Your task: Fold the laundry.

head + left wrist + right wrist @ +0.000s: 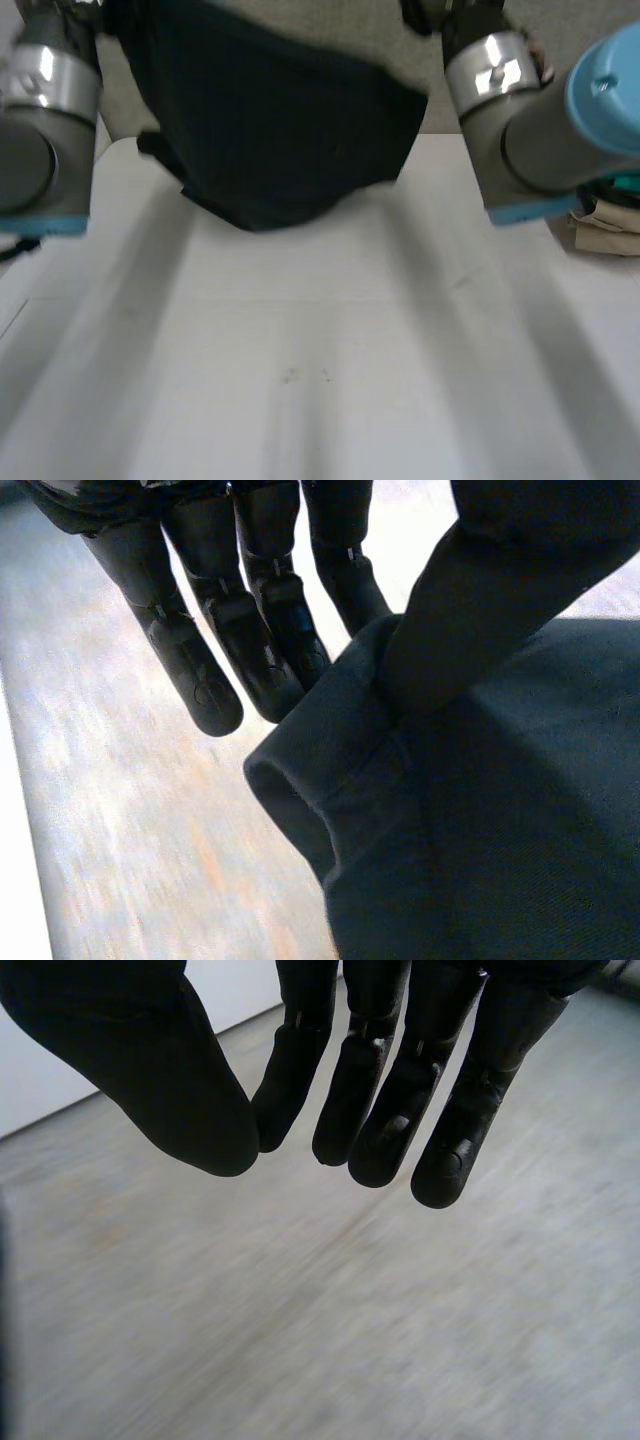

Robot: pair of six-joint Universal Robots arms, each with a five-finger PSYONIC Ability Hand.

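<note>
A dark navy garment [280,130] hangs lifted over the table's far edge, between my two arms, and its lower hem trails onto the white table [320,380]. In the left wrist view my left hand [215,630] pinches a rolled edge of the garment [480,830] between its thumb [480,610] and straight fingers. My right hand [400,1090] hovers in front of a grey wall with straight fingers, the thumb standing close beside them and nothing between them. A dark sliver beside that thumb may be the garment.
My left arm [40,130] and right arm [560,130] reach out over the far corners of the table. A beige bundle [605,225] lies at the table's right edge, under the right arm. A grey wall lies beyond the far edge.
</note>
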